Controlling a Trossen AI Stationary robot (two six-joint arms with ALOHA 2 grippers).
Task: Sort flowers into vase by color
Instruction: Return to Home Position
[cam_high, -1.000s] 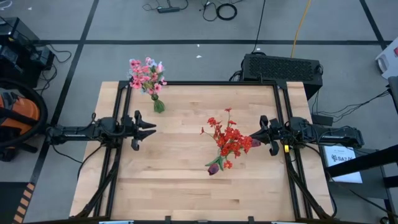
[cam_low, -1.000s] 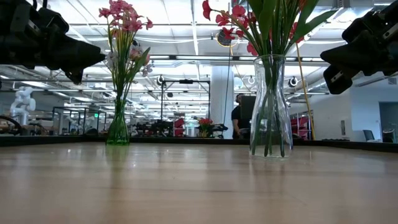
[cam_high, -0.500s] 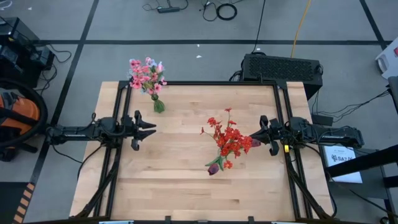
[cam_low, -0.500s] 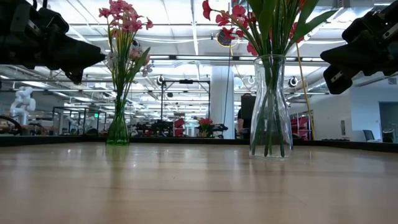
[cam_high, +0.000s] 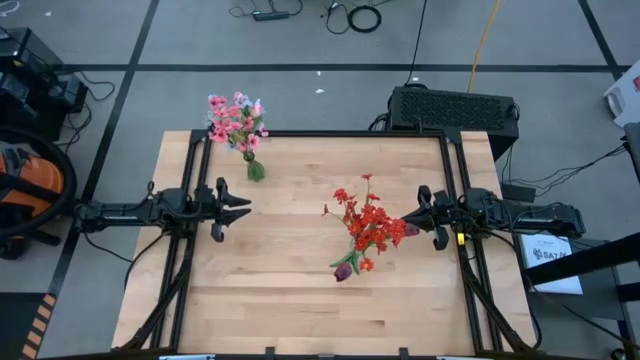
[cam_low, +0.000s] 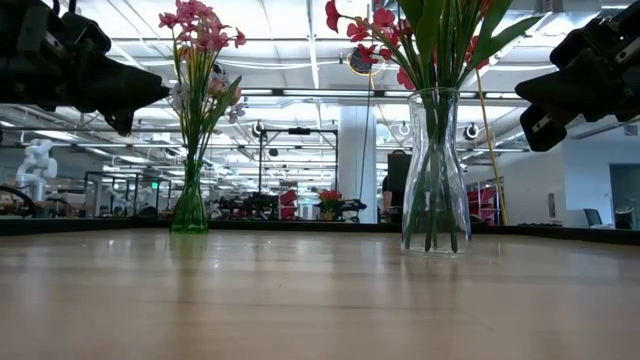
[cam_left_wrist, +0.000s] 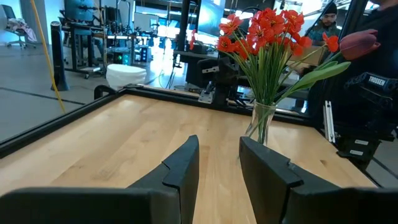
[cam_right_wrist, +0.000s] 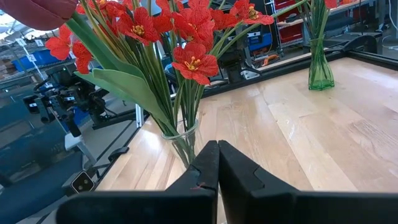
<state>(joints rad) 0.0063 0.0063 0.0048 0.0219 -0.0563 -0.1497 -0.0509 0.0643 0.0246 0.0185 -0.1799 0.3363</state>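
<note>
Pink and pale flowers (cam_high: 237, 122) stand in a green glass vase (cam_low: 190, 205) at the table's far left. Red flowers (cam_high: 366, 222) with two dark maroon tulips (cam_high: 344, 270) stand in a clear glass vase (cam_low: 435, 175) right of the table's middle; both vases rest on their bases. My left gripper (cam_high: 246, 207) hovers open over the left side, facing the clear vase (cam_left_wrist: 261, 121). My right gripper (cam_high: 414, 225) hovers shut just to the right of the red flowers (cam_right_wrist: 186, 37), touching nothing. No loose stems lie on the table.
Bare wooden tabletop (cam_high: 300, 300) spreads across the near half and between the two vases. Black frame rails (cam_high: 460, 180) run along the table's sides. A black box (cam_high: 455, 108) sits beyond the far right corner. A person (cam_left_wrist: 326, 18) stands in the room beyond.
</note>
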